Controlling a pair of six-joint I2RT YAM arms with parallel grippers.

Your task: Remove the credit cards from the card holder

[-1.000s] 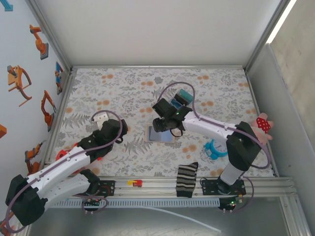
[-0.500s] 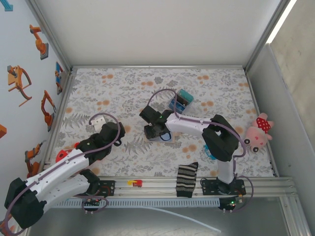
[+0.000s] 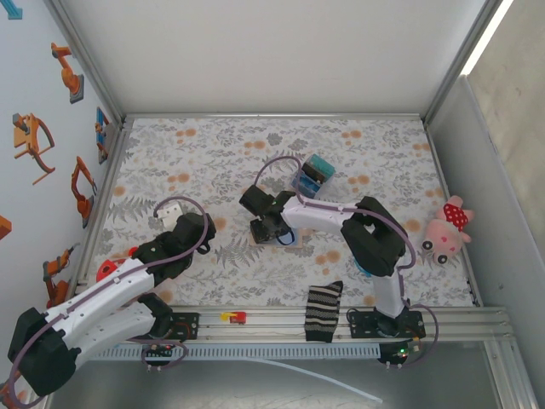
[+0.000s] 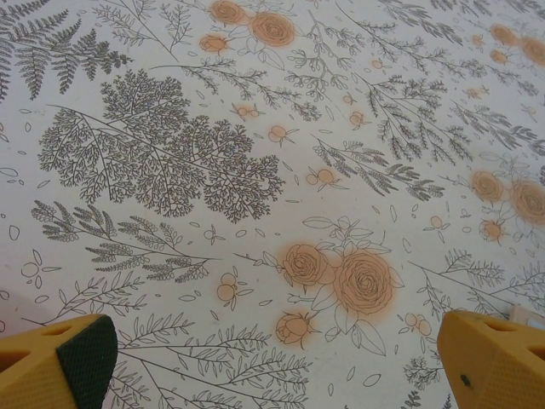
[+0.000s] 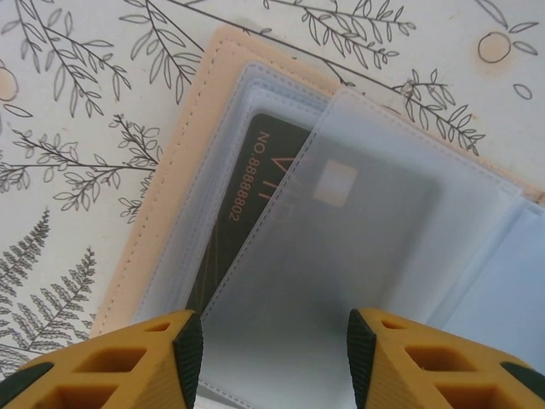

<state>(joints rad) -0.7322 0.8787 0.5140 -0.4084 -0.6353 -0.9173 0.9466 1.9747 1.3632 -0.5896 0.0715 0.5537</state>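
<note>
The card holder (image 5: 192, 162) lies open on the floral cloth, tan outside, with frosted plastic sleeves fanned out. A black card (image 5: 255, 183) with orange numbers sits inside a sleeve, partly covered by a lifted sleeve (image 5: 358, 247). My right gripper (image 5: 274, 349) hovers just above the sleeves, open, both pads apart with nothing pinched. In the top view the right gripper (image 3: 266, 223) covers most of the card holder (image 3: 283, 237). My left gripper (image 4: 272, 362) is open over bare cloth and stands to the left of the holder, left gripper (image 3: 194, 228) apart from it.
A blue, teal and black block (image 3: 312, 173) sits behind the holder. A striped sock (image 3: 323, 310) lies at the front edge, a pink plush (image 3: 448, 228) at the right wall, a red object (image 3: 106, 269) near the left arm.
My right gripper swung left and came down over the open card holder, then held nearly still. The left arm barely shifted.
</note>
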